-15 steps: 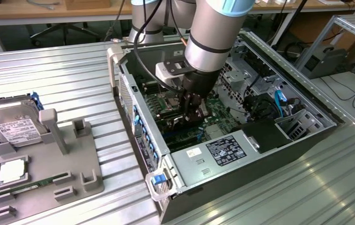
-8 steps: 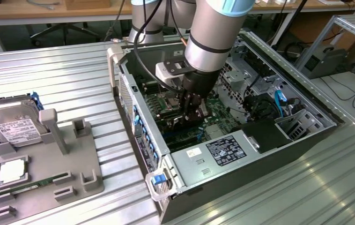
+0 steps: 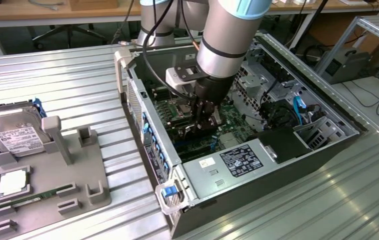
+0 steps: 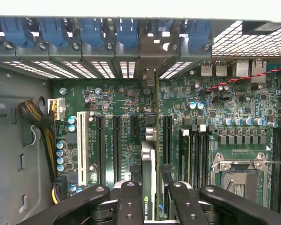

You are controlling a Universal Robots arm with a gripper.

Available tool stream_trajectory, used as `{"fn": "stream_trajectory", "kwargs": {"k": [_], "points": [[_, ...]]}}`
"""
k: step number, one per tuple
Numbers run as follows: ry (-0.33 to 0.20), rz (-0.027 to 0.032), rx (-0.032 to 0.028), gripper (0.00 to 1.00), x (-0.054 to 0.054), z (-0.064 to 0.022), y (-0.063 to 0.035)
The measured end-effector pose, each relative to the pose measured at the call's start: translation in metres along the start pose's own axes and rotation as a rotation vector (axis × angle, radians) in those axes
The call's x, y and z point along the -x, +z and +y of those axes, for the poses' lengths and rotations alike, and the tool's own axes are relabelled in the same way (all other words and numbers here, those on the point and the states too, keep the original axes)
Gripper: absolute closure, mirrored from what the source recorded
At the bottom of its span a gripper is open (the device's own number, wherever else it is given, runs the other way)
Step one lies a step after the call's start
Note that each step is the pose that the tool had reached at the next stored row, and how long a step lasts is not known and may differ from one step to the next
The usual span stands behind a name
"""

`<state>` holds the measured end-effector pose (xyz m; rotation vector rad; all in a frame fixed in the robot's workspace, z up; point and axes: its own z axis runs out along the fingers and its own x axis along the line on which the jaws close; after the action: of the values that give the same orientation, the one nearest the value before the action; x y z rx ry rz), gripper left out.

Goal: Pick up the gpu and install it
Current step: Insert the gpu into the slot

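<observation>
Clamping the gpu on edge with the pincer, which by the look of the wrist view is pressed to both faces. Holding it upright deep inside the open computer case, just above or on the green motherboard, with the silver bracket set against the rear slot openings below the blue latches. Cannot tell whether fully seated in a slot or only resting on top.

Could miss by coming down beside the slot rather than in it. Easy to do, with several parallel black slots just to one side and upright memory sticks just to the other. Could jam at the bracket end by catching on the rear lip of the case, leaving the gpu tilted. Could bend or crack the board if pressed while askew. Could slip in the grip, being thin and glossy, and tip against the memory sticks. No worry from the hard drive in the grey holder on the bench at the exterior view's left, well apart.
</observation>
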<state>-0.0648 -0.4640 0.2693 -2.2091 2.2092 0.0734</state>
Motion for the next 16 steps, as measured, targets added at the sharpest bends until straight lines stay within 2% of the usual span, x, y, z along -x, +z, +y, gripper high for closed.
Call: {"fn": "stream_trajectory", "kwargs": {"k": [16], "points": [[0.000, -0.0009, -0.0018, 0.74, 0.0002, 0.0021, 0.0009]]}}
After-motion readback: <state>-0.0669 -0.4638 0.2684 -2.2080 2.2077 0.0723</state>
